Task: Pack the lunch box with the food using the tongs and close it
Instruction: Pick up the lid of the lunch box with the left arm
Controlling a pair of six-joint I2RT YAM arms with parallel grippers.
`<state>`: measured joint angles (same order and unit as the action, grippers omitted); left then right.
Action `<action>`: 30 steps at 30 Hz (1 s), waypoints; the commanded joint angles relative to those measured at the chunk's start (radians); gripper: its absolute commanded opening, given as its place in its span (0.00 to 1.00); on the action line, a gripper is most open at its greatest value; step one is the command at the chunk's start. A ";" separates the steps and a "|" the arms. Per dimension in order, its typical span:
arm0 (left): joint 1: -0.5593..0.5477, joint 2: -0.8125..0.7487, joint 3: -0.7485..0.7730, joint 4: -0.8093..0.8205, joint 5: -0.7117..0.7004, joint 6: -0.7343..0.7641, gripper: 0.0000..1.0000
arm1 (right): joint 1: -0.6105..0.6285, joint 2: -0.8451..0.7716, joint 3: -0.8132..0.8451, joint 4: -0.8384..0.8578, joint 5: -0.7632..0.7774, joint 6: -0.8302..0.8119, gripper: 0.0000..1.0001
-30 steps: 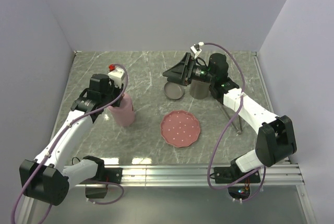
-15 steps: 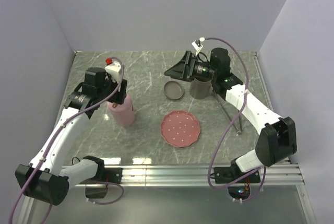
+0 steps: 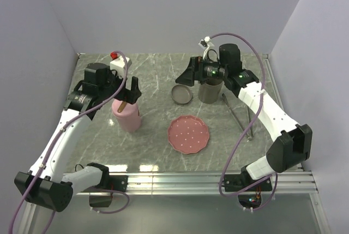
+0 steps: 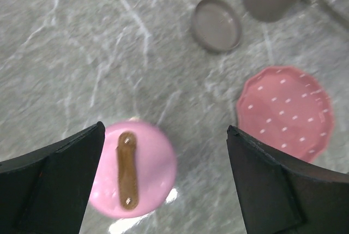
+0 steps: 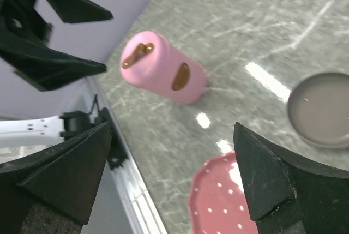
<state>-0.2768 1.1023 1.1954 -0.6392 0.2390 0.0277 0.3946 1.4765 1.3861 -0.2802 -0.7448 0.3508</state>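
The lunch box (image 3: pixel 128 117) is a pink cylinder standing at the left of the table, its lid with a brown strap (image 4: pixel 128 169) on top. My left gripper (image 3: pixel 125 92) hovers just above it, open, with the lid below the gap between the fingers (image 4: pixel 163 182) and nothing touching. Over the back middle of the table my right gripper (image 3: pixel 185 76) is open and empty, and its wrist view shows the lunch box (image 5: pixel 161 71) farther off. The tongs (image 3: pixel 235 114) lie flat on the table at the right. No food shows in any view.
An empty pink scalloped plate (image 3: pixel 188 134) lies at the centre front. A grey cylinder (image 3: pixel 210 90) and a grey round lid (image 3: pixel 181 94) stand at the back, under the right wrist. Walls close the left, back and right sides.
My left gripper has opened, let go of the lunch box and drawn up and back from it. The right gripper has shifted slightly to the right, still open.
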 commanded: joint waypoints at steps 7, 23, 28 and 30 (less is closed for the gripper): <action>-0.114 0.218 0.092 0.113 0.213 0.225 0.96 | -0.086 -0.071 0.117 -0.184 0.093 -0.179 1.00; -0.242 0.718 0.318 0.153 0.352 0.762 0.60 | -0.591 -0.094 0.096 -0.143 -0.303 0.040 1.00; -0.269 0.847 0.414 0.089 0.326 0.891 0.55 | -0.655 -0.114 0.037 -0.056 -0.381 0.116 1.00; -0.280 0.870 0.437 0.084 0.309 0.917 0.55 | -0.657 -0.117 0.036 -0.060 -0.387 0.111 1.00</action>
<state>-0.5365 1.9530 1.5723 -0.5217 0.5419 0.8276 -0.2558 1.3914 1.4311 -0.4038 -1.0607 0.4274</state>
